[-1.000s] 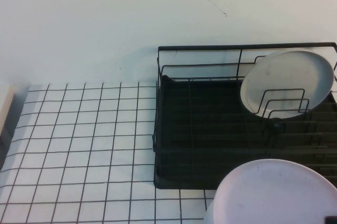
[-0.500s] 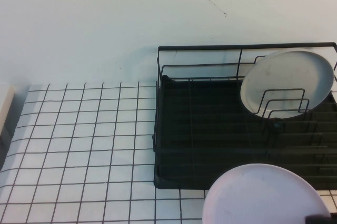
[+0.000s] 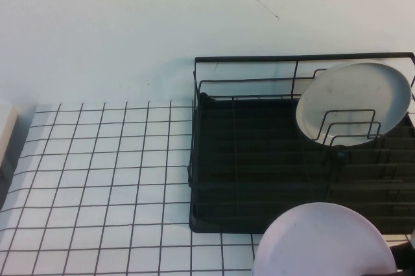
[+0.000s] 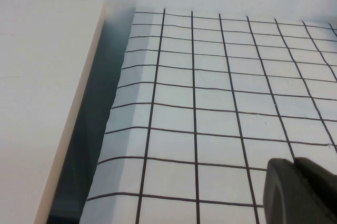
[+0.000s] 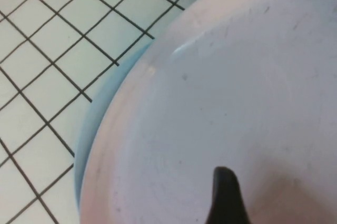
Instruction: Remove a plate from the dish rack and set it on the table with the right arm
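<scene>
The pale pink plate (image 3: 321, 240) is at the near right, in front of the black dish rack (image 3: 259, 159) and over the gridded table (image 3: 97, 172). In the right wrist view it (image 5: 226, 92) fills most of the frame. My right gripper (image 5: 225, 182) is shut on its rim, with one dark finger lying on the plate's top face and the other hidden beneath. A light blue rim (image 5: 89, 124) shows just under the pink plate's edge. My left gripper (image 4: 300, 192) is shut and empty, low over the table's left part.
A greyish-white plate (image 3: 353, 101) stands upright among the rack's wire dividers at the back right. A cream block (image 4: 37, 103) lies off the table's left edge. Open gridded table spreads left of the rack.
The pink plate has moved a little left and towards the near edge, and looks smaller, so lower. The rack, the greyish-white plate and the left arm have not moved.
</scene>
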Controlling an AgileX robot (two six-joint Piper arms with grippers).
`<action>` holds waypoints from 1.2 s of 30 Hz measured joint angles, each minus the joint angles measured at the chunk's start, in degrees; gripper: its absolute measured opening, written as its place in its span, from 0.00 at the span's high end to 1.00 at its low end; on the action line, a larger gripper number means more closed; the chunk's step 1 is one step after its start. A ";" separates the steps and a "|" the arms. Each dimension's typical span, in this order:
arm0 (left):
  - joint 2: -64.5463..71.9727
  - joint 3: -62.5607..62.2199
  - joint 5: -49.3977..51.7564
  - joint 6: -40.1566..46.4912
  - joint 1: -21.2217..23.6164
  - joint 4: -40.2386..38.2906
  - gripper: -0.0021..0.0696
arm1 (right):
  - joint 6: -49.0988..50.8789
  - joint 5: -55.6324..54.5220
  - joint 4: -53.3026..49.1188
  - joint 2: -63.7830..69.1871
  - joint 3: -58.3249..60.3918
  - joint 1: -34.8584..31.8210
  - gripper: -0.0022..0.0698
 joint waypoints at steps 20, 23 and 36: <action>0.00 0.00 0.00 0.00 0.00 0.00 0.98 | 41.85 20.56 -48.42 -12.06 -25.53 0.00 0.85; 0.00 0.00 0.00 0.00 0.00 0.00 0.98 | 44.54 20.83 -48.94 -19.41 -26.46 0.00 0.94; 0.00 0.00 0.00 0.00 0.00 0.00 0.98 | 55.32 19.32 -48.98 -49.32 -24.67 0.00 0.97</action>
